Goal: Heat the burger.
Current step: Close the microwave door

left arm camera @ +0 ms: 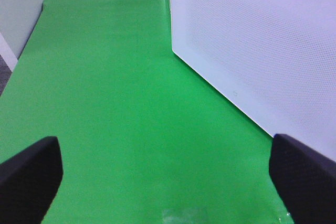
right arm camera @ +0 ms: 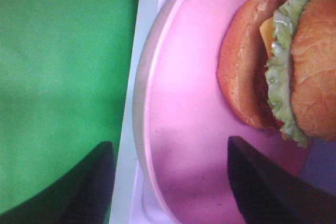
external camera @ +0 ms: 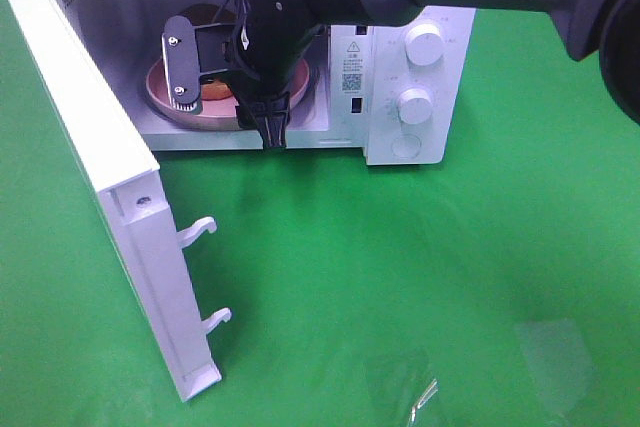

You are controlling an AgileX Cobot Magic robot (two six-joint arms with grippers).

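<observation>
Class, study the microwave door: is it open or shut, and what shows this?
Open. The microwave door stands swung wide, its latch hooks are bare, and the pink plate inside the cavity is visible.

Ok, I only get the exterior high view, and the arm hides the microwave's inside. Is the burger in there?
Observer: Yes, the right wrist view shows the burger on the pink plate.
Operator: Is the plate being gripped?
Observer: No, the right gripper is open, its jaws either side of the plate's rim.
Operator: And the other side?
Observer: The left gripper is open and empty, over the green cloth.
</observation>
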